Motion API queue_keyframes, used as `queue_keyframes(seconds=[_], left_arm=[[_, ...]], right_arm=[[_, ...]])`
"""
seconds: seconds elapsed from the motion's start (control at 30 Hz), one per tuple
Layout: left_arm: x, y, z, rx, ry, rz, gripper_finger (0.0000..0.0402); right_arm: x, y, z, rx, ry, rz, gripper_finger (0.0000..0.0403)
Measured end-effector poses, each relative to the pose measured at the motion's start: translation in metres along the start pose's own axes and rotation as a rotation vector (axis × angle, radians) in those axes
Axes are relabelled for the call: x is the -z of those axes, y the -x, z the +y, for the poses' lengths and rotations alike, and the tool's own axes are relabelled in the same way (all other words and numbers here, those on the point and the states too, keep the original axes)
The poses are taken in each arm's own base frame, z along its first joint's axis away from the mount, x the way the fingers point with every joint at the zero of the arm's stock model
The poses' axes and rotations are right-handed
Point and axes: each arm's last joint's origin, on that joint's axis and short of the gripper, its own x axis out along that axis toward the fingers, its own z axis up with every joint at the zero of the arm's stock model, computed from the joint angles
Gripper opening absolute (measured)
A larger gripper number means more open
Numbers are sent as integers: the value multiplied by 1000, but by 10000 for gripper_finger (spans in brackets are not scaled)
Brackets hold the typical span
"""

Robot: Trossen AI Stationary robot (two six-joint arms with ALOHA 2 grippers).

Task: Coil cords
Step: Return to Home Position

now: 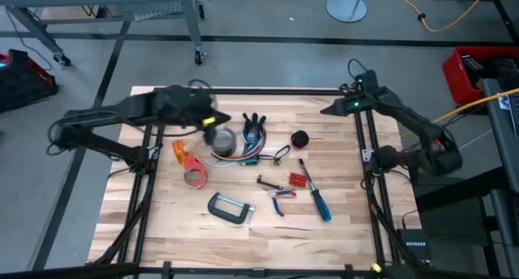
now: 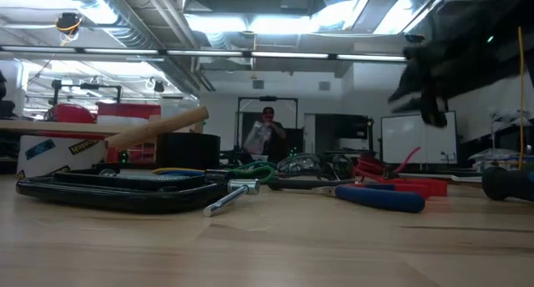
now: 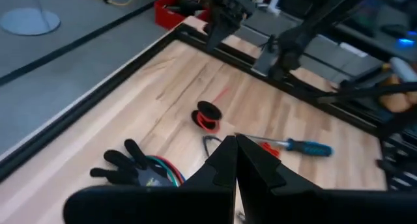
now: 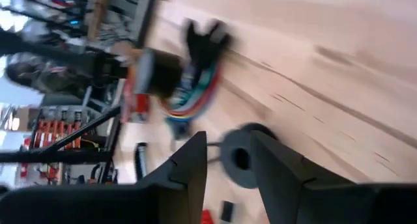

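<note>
The red cord (image 1: 301, 139) sits coiled on its spool (image 3: 208, 115) right of centre, the other cords (image 1: 251, 149) bundled at centre, so the left gripper (image 3: 234, 146) at upper left, jaws together, and the right gripper (image 1: 328, 110) at upper right, jaws apart, seemingly need only retreat home.

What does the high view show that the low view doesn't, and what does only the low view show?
Only the high view places both grippers: the left gripper is over the grey tape roll, and the right gripper is near the table's right edge. Only the low view shows a person in the room behind and the ceiling lights. Both show the C-clamp, the wooden table and, it seems, some of the cords.
</note>
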Motion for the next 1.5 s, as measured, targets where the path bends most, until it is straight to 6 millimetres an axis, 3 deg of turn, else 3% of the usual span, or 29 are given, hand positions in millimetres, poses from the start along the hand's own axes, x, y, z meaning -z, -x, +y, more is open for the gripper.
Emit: queue_keyframes(seconds=[0.17, 0.3, 0.47, 0.57, 0.7, 0.97, 1.2, 1.5], left_arm=[[11, 56, -6, 88, -27, 10, 1], [25, 95, -10, 193, 8, 43, 1], [47, 116, -11, 267, 23, 33, 1], [65, 114, -10, 225, 31, 37, 1], [93, 97, -14, 162, 16, 36, 1], [150, 50, -34, 296, -167, -84, 1], [189, 26, -29, 359, -201, -240, 1], [218, 17, -18, 450, -307, -313, 1]], right_arm=[[13, 28, 41, -77, 186, -107, 122], [35, 51, 69, -101, 315, -189, 122], [71, 76, 96, -125, 473, -286, 122], [94, 87, 107, -136, 543, -339, 122], [121, 99, 117, -160, 611, -409, 122], [153, 107, 120, -193, 696, -483, 122], [152, 94, 102, -206, 609, -407, 122], [147, 75, 76, -194, 552, -354, 122]])
